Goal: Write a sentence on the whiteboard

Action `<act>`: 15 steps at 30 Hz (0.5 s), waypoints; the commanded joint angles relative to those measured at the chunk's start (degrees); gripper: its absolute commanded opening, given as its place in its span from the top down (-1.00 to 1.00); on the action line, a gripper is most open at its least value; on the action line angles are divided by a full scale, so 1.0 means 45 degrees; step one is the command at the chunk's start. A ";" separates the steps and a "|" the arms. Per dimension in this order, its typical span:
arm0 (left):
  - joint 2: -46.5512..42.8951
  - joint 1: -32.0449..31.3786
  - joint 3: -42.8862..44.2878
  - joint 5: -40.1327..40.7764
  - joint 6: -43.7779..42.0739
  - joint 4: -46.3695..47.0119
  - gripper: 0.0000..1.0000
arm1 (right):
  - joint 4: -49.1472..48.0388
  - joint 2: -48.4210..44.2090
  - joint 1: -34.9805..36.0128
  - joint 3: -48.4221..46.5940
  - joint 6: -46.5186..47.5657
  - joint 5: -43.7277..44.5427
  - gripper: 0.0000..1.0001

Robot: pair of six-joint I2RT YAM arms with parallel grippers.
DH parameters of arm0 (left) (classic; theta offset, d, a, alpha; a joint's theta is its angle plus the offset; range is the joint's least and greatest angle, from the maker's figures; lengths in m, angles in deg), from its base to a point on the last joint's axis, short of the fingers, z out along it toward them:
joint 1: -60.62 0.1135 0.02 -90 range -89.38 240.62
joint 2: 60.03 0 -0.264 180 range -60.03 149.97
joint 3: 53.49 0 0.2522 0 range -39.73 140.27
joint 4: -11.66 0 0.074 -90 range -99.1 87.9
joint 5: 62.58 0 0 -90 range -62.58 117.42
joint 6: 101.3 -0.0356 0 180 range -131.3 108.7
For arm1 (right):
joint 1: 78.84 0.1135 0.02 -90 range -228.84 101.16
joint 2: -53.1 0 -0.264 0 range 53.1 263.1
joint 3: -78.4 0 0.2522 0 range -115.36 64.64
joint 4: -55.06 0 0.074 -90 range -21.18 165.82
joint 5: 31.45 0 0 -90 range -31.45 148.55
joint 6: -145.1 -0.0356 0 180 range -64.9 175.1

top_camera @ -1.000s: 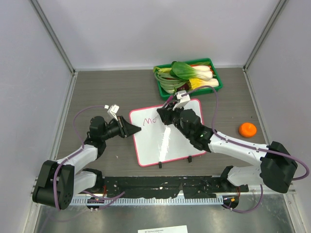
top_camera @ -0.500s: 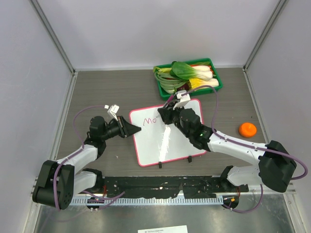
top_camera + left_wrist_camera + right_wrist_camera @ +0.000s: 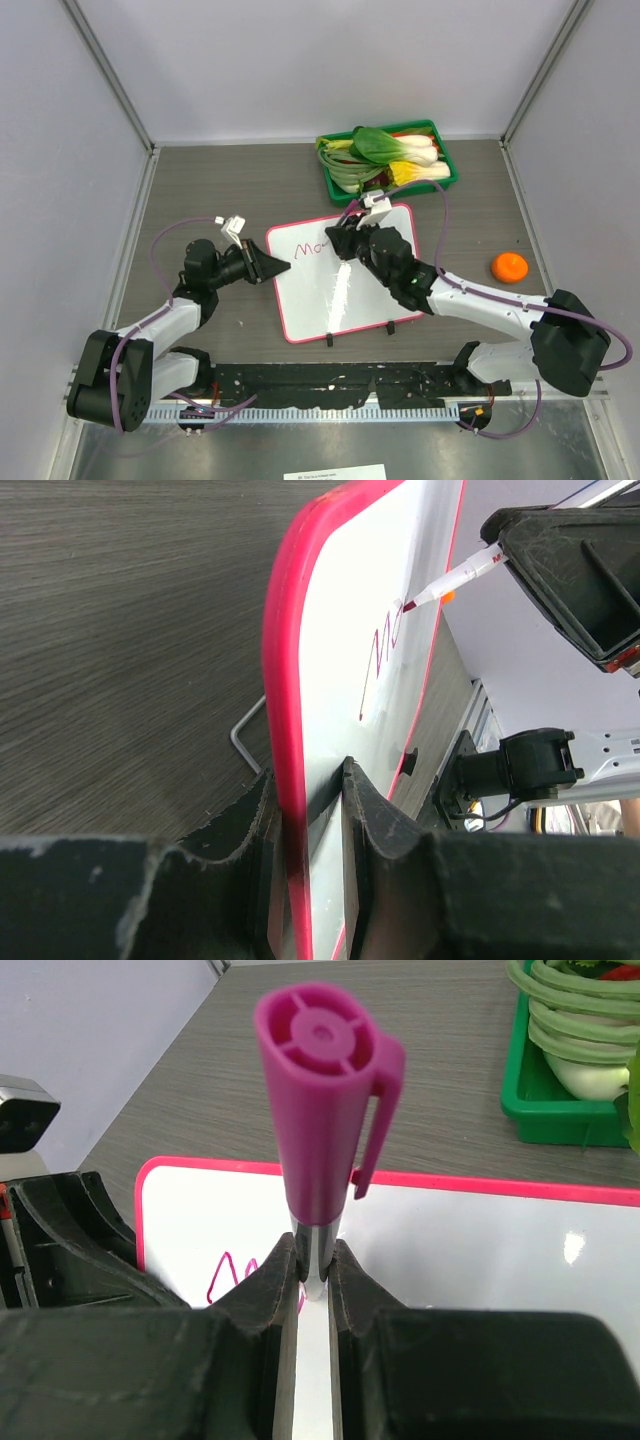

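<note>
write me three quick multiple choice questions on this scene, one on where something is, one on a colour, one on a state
1. Where is the orange?
A. on the table, right of the whiteboard
B. on the whiteboard
C. at the table's left edge

2. The cap on the marker is:
A. blue
B. black
C. magenta

3. On the left gripper, the jaws are:
A. shut on the whiteboard's edge
B. open above it
C. shut on the marker

Answers:
1 A, the top view shows it on the table past the board's right side.
2 C, the right wrist view shows the magenta cap close up.
3 A, the left wrist view shows the pink-red frame pinched between them.
</note>
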 commanded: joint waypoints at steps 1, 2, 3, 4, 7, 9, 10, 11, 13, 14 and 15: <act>0.0137 0.0012 -0.0256 0.0884 -0.1399 -0.0521 1.00 | 0.0033 -0.0248 -0.0070 0.0345 0.0005 0.0165 0.99; 0.0099 0.0012 -0.0275 0.0904 -0.1418 -0.0521 1.00 | 0.0053 -0.0268 -0.0051 0.0384 -0.0015 0.0165 0.98; 0.0118 -0.0007 -0.0275 0.0904 -0.1418 -0.0501 1.00 | 0.0072 -0.0346 -0.0070 0.0462 -0.0015 0.0107 0.99; 0.0137 -0.0007 -0.0256 0.0884 -0.1418 -0.0501 1.00 | 0.0073 -0.0366 -0.0090 0.0482 -0.0053 0.0087 0.99; 0.0157 0.0012 -0.0256 0.0884 -0.1418 -0.0501 1.00 | 0.0131 -0.0522 -0.0070 0.0638 -0.0092 -0.0011 0.99; 0.0137 0.0012 -0.0256 0.0904 -0.1418 -0.0501 1.00 | 0.0150 -0.0639 -0.0051 0.0736 -0.0093 -0.0030 0.99; 0.0137 -0.0007 -0.0275 0.0904 -0.1399 -0.0501 1.00 | 0.0151 -0.0678 -0.0070 0.0813 -0.0093 -0.0011 0.99; 0.0157 -0.0007 -0.0275 0.0923 -0.1418 -0.0501 1.00 | 0.0170 -0.0717 -0.0070 0.0814 -0.0093 0.0009 0.99; 0.0176 -0.0007 -0.0256 0.0904 -0.1399 -0.0501 1.00 | 0.0190 -0.0737 -0.0070 0.0814 -0.0112 0.0106 0.99; 0.0157 0.0012 -0.0256 0.0904 -0.1379 -0.0501 1.00 | 0.0190 -0.0718 -0.0070 0.0814 -0.0093 0.0203 0.99; 0.0157 -0.0007 -0.0256 0.0904 -0.1398 -0.0501 1.00 | 0.0190 -0.0679 -0.0070 0.0775 -0.0054 0.0262 0.99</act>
